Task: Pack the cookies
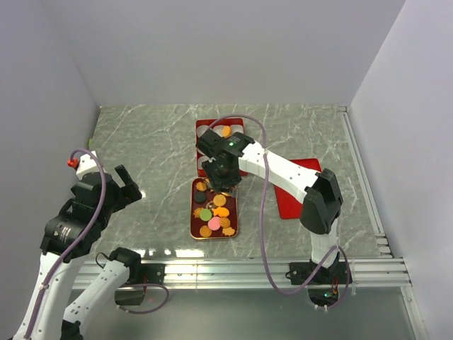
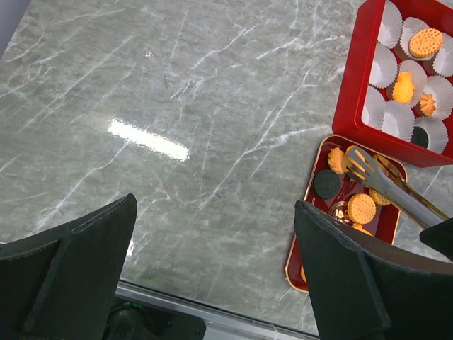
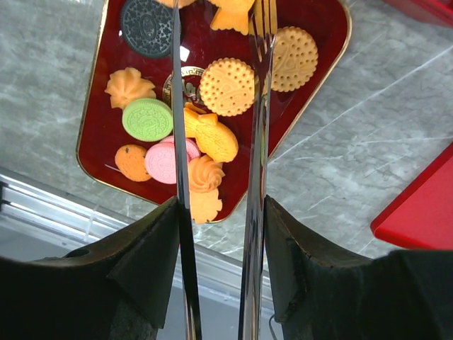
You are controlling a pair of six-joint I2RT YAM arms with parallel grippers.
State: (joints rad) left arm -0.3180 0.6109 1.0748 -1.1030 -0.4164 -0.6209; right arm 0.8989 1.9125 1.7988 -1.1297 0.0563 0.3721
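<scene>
Right gripper (image 3: 221,234) is clamping a pair of metal tongs (image 3: 256,127), blades partly apart and pointing along the long axis of the dark tray (image 3: 327,32). The cookies (image 3: 147,119) are lying loose in that tray. One round golden cookie (image 3: 226,86) is sitting between the blades (contact: cannot tell). Left gripper (image 2: 212,241) is hanging wide and empty, well apart to the left, so the right arm is nearer.

Two arms, one hand free, one hand loaded.
Left hand (image 1: 129,185): fingers spread wide, holding nothing, arm folded back. Right hand (image 1: 224,172): arm reached forward, pointing down, fingers pressed on tongs (image 3: 179,142).
</scene>
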